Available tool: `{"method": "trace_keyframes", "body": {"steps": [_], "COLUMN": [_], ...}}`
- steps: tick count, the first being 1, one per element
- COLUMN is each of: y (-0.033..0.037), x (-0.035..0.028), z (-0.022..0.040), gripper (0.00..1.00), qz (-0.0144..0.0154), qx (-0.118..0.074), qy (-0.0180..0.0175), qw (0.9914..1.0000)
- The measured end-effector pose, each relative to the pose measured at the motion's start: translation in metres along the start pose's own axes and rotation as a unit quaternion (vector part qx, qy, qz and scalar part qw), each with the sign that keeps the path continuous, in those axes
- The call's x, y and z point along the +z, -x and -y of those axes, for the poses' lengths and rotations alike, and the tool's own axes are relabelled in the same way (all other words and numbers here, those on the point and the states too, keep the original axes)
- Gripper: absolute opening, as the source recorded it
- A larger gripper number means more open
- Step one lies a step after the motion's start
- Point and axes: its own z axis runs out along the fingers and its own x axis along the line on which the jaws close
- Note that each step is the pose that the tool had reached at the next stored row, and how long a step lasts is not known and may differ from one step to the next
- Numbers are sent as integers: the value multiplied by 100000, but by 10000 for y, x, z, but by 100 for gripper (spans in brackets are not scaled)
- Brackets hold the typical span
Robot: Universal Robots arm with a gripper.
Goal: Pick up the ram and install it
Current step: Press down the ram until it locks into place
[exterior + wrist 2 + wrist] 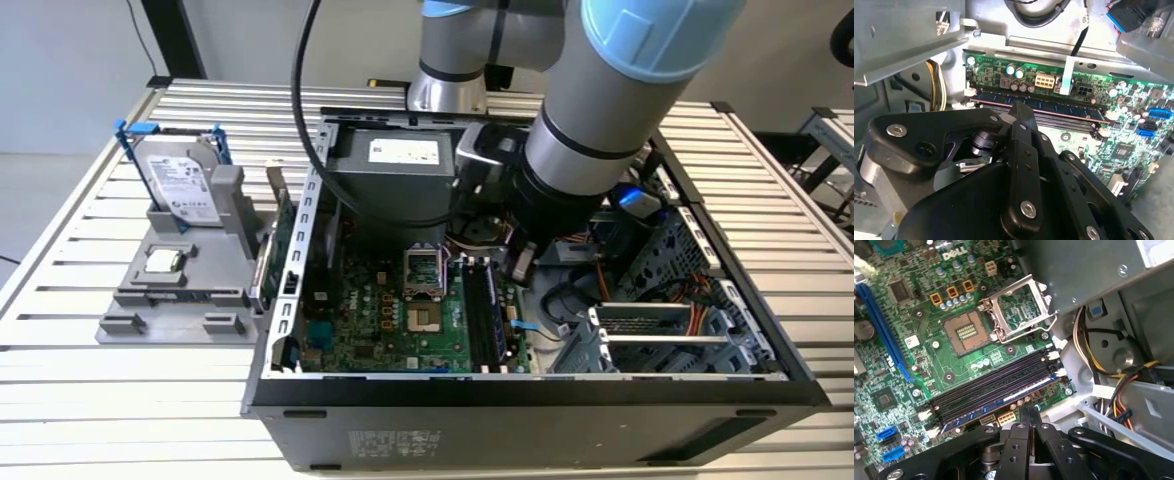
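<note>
Fingers pressed together, gripper (pixel 1030 422) poised just above the ram (pixel 999 401), evidently to push it home. Ram seated on edge in the outermost memory slot of the motherboard (pixel 400 325) inside the open computer case (pixel 534 400); CPU socket (pixel 965 331) bare, latch up.

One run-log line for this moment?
stage: ram in motherboard slot | gripper: fingers together above ram | CPU socket: open
</note>
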Motion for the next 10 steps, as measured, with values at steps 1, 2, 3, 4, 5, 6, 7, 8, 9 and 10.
{"method": "trace_keyframes", "body": {"steps": [1,2,3,4,5,6,7,8,9,10], "y": [-2,-4,-5,-7,-9,-12,-15,-17,-20,-23], "x": [3,4,8,13,19,25,30,35,41,45], "z": [1,2,3,4,5,6,7,9,10,11], "gripper": [0,0,0,0,0,0,0,0,0,0], "qz": [-36,-99,-145,-196,-253,-299,-343,-393,-432,-481], "qx": [-609,-1267,-1903,-2681,-3394,-4021,-4625,-5265,-5906,-6560], "qy": [75,155,238,331,423,497,574,648,730,808], "qw": [99998,99992,99981,99963,99941,99917,99891,99858,99822,99780]}}
